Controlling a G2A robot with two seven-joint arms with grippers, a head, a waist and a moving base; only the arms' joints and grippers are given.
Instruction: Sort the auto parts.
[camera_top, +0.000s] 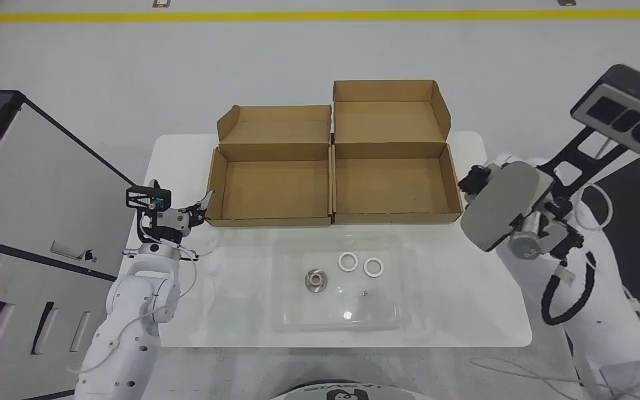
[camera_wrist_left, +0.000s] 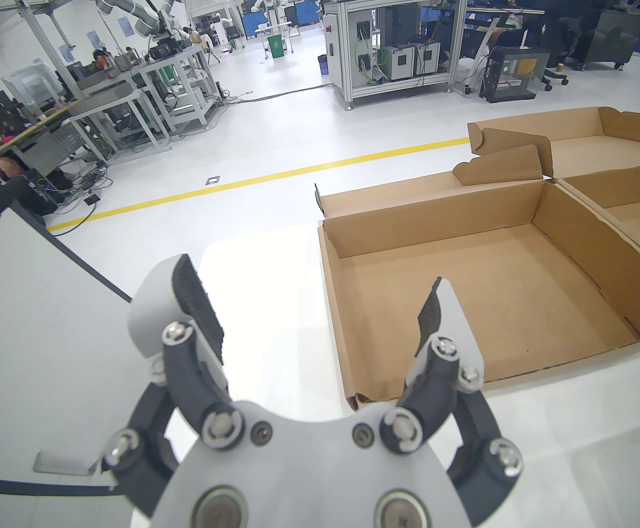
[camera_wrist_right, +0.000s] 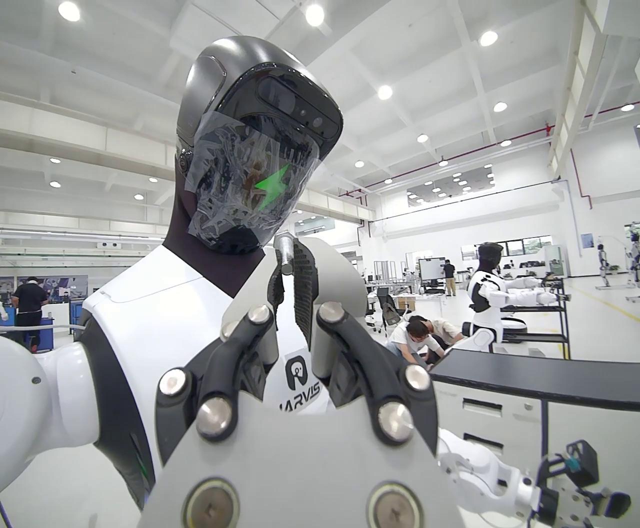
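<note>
A clear tray (camera_top: 288, 305) at the table's front middle holds a round metal part (camera_top: 316, 279) and two white rings (camera_top: 348, 262) (camera_top: 376, 267). Behind it stand two open cardboard boxes, the left box (camera_top: 270, 190) (camera_wrist_left: 475, 280) and the right box (camera_top: 395, 185) (camera_wrist_left: 615, 200); both look empty. My left gripper (camera_wrist_left: 310, 280) (camera_top: 200, 208) is open, hovering by the left box's front left corner with nothing between its fingers. My right arm (camera_top: 505, 205) is raised at the table's right side; its gripper (camera_wrist_right: 290, 265) is shut on a small metal bolt (camera_wrist_right: 285, 255).
A white cabinet (camera_top: 40, 230) stands close to the table's left edge. Bare white table (camera_top: 230, 290) lies between the tray and the left arm. The boxes' open lids lie back at the rear.
</note>
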